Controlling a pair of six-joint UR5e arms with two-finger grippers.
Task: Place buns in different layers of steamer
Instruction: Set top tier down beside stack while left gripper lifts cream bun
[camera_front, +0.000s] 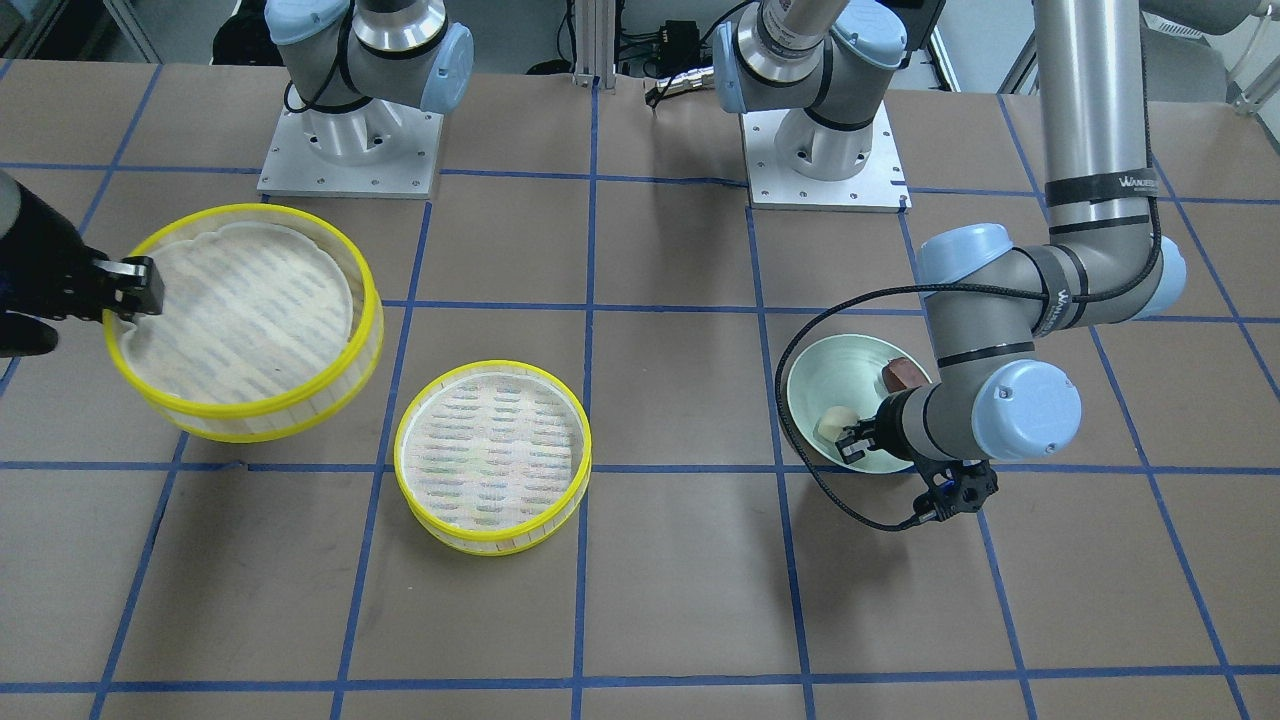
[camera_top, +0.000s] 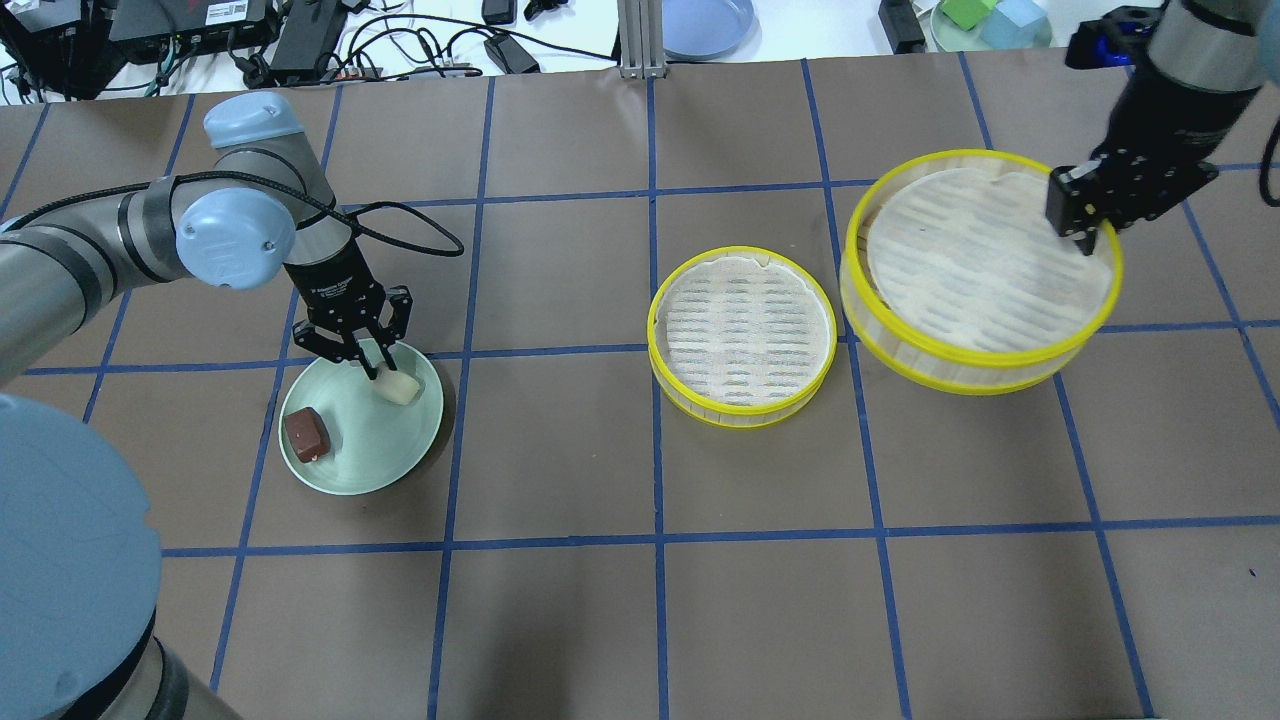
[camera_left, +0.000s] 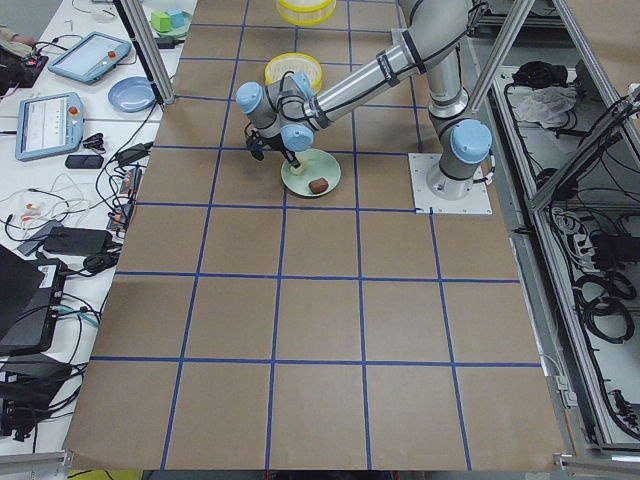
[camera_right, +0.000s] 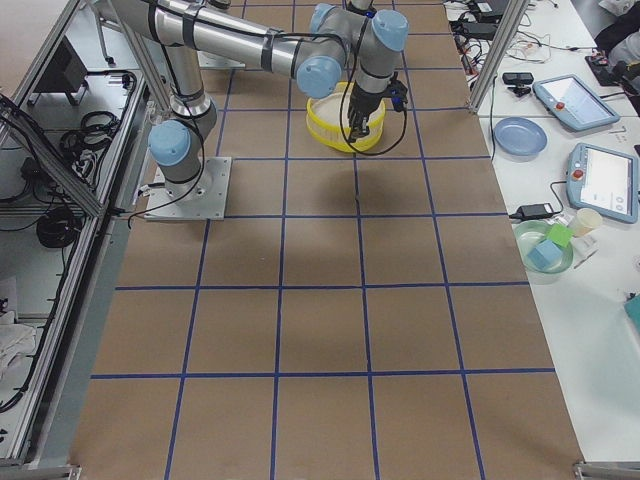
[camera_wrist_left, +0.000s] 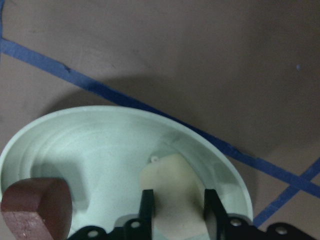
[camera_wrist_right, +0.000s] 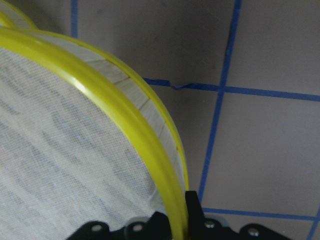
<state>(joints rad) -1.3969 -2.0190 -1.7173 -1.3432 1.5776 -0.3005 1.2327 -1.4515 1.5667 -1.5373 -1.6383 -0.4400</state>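
Front: shows right gripper (camera_front: 135, 287) clamped on the rim of tray 1 (camera_front: 250, 421), raised and tilted; tray 2 (camera_front: 490, 536) flat on the table (camera_front: 700, 600) beside it.
Overhead: shows left gripper (camera_top: 385, 372) down in the plate (camera_top: 380, 455), closing on the cream bun (camera_top: 399, 389); brown bun (camera_top: 306, 433) apart on the same plate.
Left wrist: shows 2 fingers (camera_wrist_left: 147, 210) touching the cream bun's sides.
Right wrist: shows 2 fingers (camera_wrist_right: 193, 211) flanking the yellow rim.

Glossy yel. rim (camera_wrist_right: 100, 97), cloth liner (camera_wrist_right: 60, 170) (matt)
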